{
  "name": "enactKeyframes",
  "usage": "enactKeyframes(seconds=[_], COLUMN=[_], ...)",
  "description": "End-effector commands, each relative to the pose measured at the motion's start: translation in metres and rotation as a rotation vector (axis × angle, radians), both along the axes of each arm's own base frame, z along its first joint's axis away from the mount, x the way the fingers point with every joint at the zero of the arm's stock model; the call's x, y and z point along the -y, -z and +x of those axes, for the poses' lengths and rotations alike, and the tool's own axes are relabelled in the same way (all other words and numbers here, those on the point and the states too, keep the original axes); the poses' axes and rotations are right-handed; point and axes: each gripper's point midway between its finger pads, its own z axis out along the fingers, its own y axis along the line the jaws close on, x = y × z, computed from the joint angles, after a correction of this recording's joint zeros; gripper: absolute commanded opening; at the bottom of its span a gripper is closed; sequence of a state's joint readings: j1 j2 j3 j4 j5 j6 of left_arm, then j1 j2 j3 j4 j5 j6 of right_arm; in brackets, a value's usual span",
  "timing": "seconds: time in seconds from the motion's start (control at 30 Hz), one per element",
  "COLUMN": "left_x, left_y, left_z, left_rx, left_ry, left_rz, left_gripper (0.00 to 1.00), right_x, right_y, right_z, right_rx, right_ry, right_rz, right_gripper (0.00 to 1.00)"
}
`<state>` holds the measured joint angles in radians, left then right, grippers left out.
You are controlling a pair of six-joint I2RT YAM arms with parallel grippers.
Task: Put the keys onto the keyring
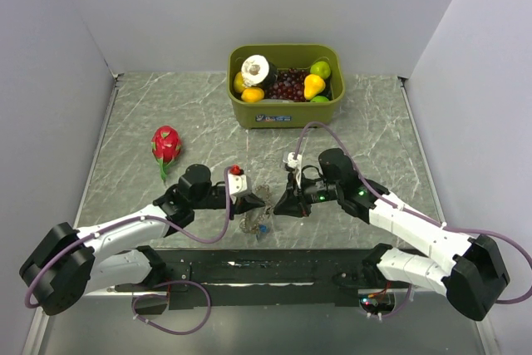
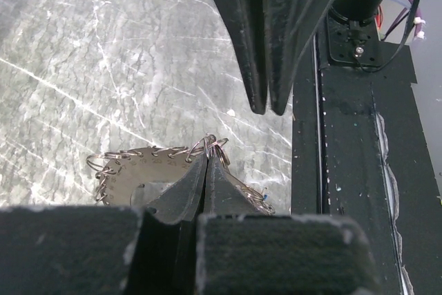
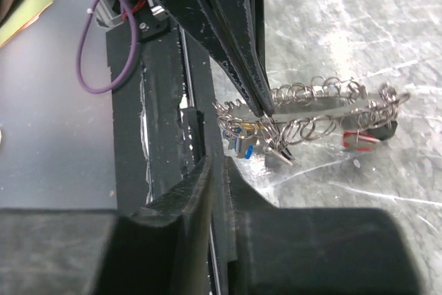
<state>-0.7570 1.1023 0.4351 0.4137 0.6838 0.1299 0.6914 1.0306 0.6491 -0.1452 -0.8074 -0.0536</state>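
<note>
- The keyring (image 3: 314, 105) is held above the marble table (image 1: 166, 114), on the near side of the green bin (image 1: 287, 110) and well apart from it. It is a thin grey band with small wire loops all along its rim.
- The keys hang from those loops: a blue-headed one (image 3: 242, 147) at the end toward the arms' bases, and a red one (image 3: 359, 140) with a black one (image 3: 384, 129) just beside it at the far end.
- The left gripper (image 2: 207, 160) reaches in from nearer and to the left of the bin. Its jaws are pressed together on the ring's rim — the loops sit right at the fingertips.
- The right gripper (image 2: 268, 105) comes in from nearer and to the right of the bin. Its jaws are closed to a narrow slit with nothing visible between them, and the tips sit near the ring but not touching it.
- The two grippers point at each other across the ring, tips close together.
- A red dragon fruit (image 1: 166, 143) rests nearer and to the left of the bin — well away from the ring.
- Inside the bin are dark grapes (image 1: 288, 85), a yellow pear (image 1: 313, 85) and other fruit.
</note>
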Motion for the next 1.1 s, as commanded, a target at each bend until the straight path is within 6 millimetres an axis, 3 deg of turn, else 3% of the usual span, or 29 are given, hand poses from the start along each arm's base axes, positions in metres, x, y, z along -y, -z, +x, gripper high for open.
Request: enactKeyframes(seconds=[0.0,0.2,0.37,0.7,1.07], left_x=[0.005,0.004,0.002,0.001,-0.004], left_y=[-0.025,-0.027,-0.028,-0.036,-0.044], left_z=[-0.006,-0.014,-0.021,-0.027,-0.036], left_rx=[0.085,0.124,0.139,0.168,0.215], left_ry=[0.056,0.104,0.133,0.159,0.180], left_rz=[-0.078,-0.094,-0.102,-0.130,-0.174], left_gripper=[0.01,0.01,0.01,0.01,0.01], right_x=[-0.010,-0.014,-0.018,-0.034,-0.033], right_y=[-0.034,-0.039,-0.043,-0.035,-0.022], right_z=[-0.001,-0.006,-0.006,-0.002,0.003], right_rx=[0.071,0.058,0.063,0.030,0.022], right_ry=[-0.048,-0.090,-0.113,-0.145,-0.103], right_rz=[0.101,0.139,0.153,0.153,0.114], right_gripper=[0.26,0.41,0.45,0.33,0.20])
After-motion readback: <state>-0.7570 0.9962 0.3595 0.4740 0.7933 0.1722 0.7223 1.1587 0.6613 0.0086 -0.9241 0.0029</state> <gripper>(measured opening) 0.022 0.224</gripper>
